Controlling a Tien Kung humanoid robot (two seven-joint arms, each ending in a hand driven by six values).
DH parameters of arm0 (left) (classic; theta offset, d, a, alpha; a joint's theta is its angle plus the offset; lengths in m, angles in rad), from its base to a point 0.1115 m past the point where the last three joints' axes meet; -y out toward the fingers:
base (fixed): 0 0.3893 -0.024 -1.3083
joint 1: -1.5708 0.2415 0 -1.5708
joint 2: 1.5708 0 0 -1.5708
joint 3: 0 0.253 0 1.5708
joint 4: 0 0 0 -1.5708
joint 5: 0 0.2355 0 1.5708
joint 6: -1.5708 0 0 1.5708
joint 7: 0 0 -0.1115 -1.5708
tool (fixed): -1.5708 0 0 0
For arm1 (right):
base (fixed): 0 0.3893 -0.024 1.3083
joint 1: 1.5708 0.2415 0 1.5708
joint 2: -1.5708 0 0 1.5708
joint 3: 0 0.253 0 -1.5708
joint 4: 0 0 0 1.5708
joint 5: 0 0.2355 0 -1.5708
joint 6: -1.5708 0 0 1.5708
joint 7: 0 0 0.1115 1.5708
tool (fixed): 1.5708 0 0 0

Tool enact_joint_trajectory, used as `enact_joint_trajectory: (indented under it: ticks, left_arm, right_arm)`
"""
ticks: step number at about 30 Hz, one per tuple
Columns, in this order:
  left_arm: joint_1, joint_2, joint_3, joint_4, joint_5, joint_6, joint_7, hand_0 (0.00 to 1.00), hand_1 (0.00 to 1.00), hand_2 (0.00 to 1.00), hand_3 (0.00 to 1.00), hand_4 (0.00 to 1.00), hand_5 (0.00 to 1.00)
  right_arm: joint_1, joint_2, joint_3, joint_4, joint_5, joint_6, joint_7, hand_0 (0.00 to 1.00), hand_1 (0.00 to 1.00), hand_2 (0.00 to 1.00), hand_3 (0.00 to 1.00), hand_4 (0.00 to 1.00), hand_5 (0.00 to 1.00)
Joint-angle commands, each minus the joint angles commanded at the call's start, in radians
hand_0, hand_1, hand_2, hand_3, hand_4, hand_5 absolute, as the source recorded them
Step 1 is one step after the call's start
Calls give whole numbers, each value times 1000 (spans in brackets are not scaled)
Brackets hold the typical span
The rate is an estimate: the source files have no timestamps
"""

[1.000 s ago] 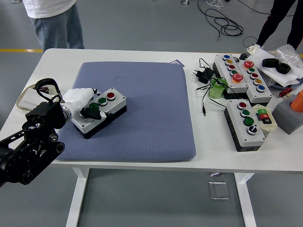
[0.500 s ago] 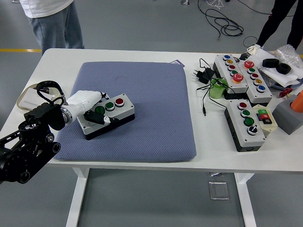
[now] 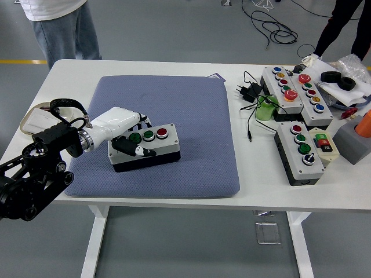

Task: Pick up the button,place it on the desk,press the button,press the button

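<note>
Left hand (image 3: 128,138), white-shelled with black fingers, grips the left end of the button box (image 3: 145,147), its thumb lying over the box's near left corner. How the other fingers wrap the far side is hidden behind the hand's shell. That box is grey on a black base and sits on the blue pad (image 3: 159,130), toward the pad's near left part, with two green buttons and one red button showing on top; anything further left on its face is covered by the hand. Whether the box rests fully on the pad or is slightly lifted cannot be told. The black left arm (image 3: 35,174) enters from the lower left corner and is cut off by the picture's edge. No right arm is in view.

The pad lies on the white counter (image 3: 174,197). At the right side of the counter are more button boxes (image 3: 295,92), a black plug with cable (image 3: 249,92) and, at the far right edge, a grey block (image 3: 355,142) with an orange thing on it, cut off. A person (image 3: 61,26) stands at the far left, seen only from the waist down.
</note>
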Motion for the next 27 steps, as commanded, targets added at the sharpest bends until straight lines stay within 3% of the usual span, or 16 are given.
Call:
enact_joint_trajectory:
  ticks: [5, 13, 20, 27]
  left_arm:
    - [-13, -1, 20, 27, 12, 29, -35, 455, 363, 305, 379, 345, 2]
    - [-44, -3, 69, 50, 42, 118, -103, 453, 363, 303, 377, 339, 2]
    - [-48, -27, 61, 78, 50, 229, -141, 453, 352, 301, 365, 334, 2]
    - [-62, -32, 63, 96, 59, 224, -152, 449, 349, 300, 359, 325, 2]
  right_arm:
    - [2, 0, -2, 0, 1, 0, 0, 630, 549, 624, 569, 309, 258]
    - [8, 1, 7, 0, -15, 2, -2, 630, 549, 624, 569, 308, 256]
    - [11, 3, 8, 0, -19, 2, -3, 631, 550, 624, 569, 307, 256]
    - [24, 3, 10, 0, -28, 5, -5, 630, 549, 625, 569, 308, 256]
